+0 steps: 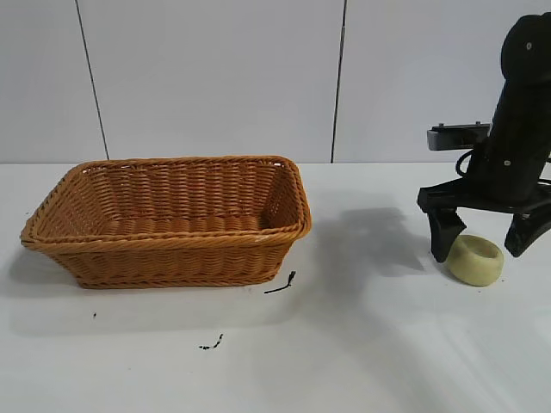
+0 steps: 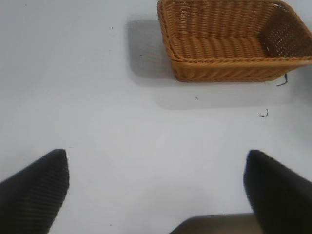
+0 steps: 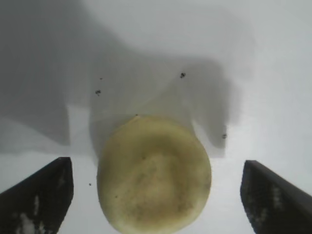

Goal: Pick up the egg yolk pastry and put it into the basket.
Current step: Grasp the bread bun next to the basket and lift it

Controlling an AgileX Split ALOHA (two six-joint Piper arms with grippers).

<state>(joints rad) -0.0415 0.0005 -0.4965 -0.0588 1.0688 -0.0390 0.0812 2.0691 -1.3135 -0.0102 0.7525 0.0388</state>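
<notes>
White tabletop [image 1: 362, 344] under pale wall panels [image 1: 215, 77] with dark vertical seams; the surface carries everything in the scene.

Basket [image 1: 172, 219]: rectangular orange-brown wicker with flared sides and a braided rim, standing upright toward the left side of the table, nearer its back edge than its front. Its interior shows only woven floor and walls. In the left wrist view the same basket [image 2: 229, 44] appears well beyond the left gripper.

Egg yolk pastry [image 1: 474, 259]: small pale yellow-green puck with a dimpled top, lying flat on the table near the right edge, well apart from the basket. It is not in the basket. The right wrist view shows its matte, lightly speckled top [image 3: 154, 173] sitting between the two dark fingers, with bare table visible on either side of it.

Right gripper [image 1: 486, 234]: pointing straight down over the pastry, its black fingers [image 1: 445, 232] spread wide and straddling the pastry, one on each side. Neither finger is seen pressing the pastry; the jaws stand apart with a gap on both sides.

Left gripper [image 2: 156, 187]: held above bare table at the left, its jaws spread wide with nothing between them.

Small dark specks [image 1: 280, 284] lie on the table just in front of the basket's near right corner.
</notes>
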